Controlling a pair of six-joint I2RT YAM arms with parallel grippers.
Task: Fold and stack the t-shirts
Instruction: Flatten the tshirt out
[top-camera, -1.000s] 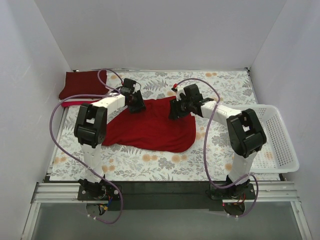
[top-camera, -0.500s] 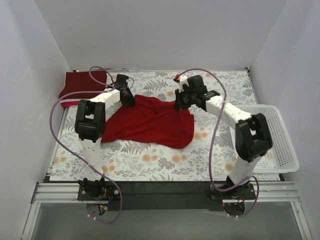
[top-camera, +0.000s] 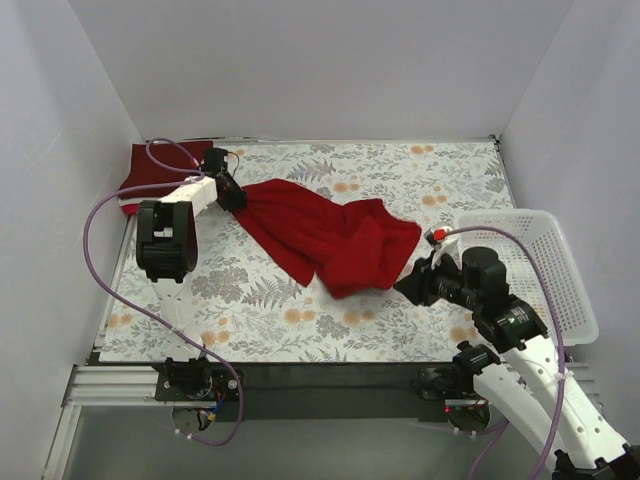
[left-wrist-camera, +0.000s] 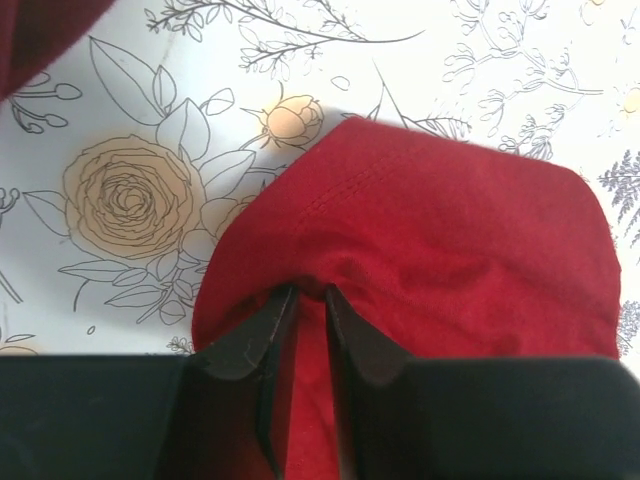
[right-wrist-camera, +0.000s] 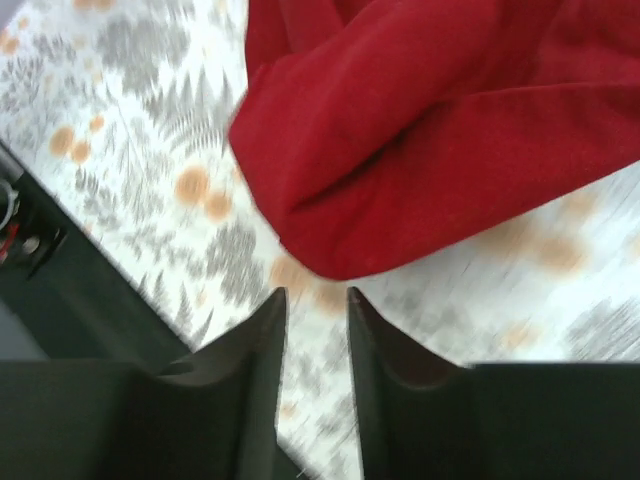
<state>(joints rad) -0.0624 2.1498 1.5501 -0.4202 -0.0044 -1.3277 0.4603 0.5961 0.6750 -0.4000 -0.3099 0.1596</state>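
You're flattening the red shirt (top-camera: 310, 230): left tool (left-wrist-camera: 307, 292) pinches its far-left corner, right tool (right-wrist-camera: 312, 293) gapes empty, so next grab the near-right edge.

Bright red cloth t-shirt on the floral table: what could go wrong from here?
The left end effector pinches only a thin fold at the edge of the bright red cloth t-shirt; a pull may slip it free. The right end effector holds nothing, and the shirt's right end lies bunched, so a fold could come out crooked.
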